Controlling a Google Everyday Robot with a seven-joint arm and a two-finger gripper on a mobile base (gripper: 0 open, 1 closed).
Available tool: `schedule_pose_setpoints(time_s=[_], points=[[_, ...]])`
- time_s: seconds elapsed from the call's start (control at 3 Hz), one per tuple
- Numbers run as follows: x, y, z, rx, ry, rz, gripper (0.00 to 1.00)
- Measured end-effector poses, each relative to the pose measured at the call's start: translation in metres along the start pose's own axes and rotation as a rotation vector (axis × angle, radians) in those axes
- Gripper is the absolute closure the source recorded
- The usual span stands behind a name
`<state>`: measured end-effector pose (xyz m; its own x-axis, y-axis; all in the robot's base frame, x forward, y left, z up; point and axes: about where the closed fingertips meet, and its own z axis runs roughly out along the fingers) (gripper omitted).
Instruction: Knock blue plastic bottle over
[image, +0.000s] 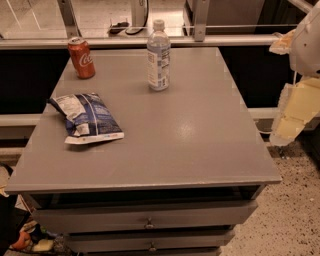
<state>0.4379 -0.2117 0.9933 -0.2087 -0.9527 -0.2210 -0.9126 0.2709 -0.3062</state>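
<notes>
The blue plastic bottle (158, 56) stands upright at the back middle of the grey table top (180, 135). It is clear and bluish, with a white cap and a white-and-blue label. My gripper (294, 112) hangs at the right edge of the view, off the table's right side and well apart from the bottle. Its pale yellowish fingers (300, 105) point down and to the left.
A red Coca-Cola can (81, 57) stands at the back left corner. A blue-and-white crinkled snack bag (86, 118) lies on the left side. A rail runs behind the table. Drawers sit below the top. Speckled floor lies to the right.
</notes>
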Motion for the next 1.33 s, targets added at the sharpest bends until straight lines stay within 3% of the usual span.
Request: schedule_pose_setpoints(time_s=[0.33,0.67,1.0,1.33], points=[[0.000,0.000,0.000,0.000,0.000,0.000,0.00],[-0.001,-0.009,0.005,0.017,-0.054,0.018,0.00],[-0.016,-0.054,0.040,0.056,-0.281,0.096,0.00],[-0.051,-0.106,0.070,0.104,-0.554,0.186,0.00]])
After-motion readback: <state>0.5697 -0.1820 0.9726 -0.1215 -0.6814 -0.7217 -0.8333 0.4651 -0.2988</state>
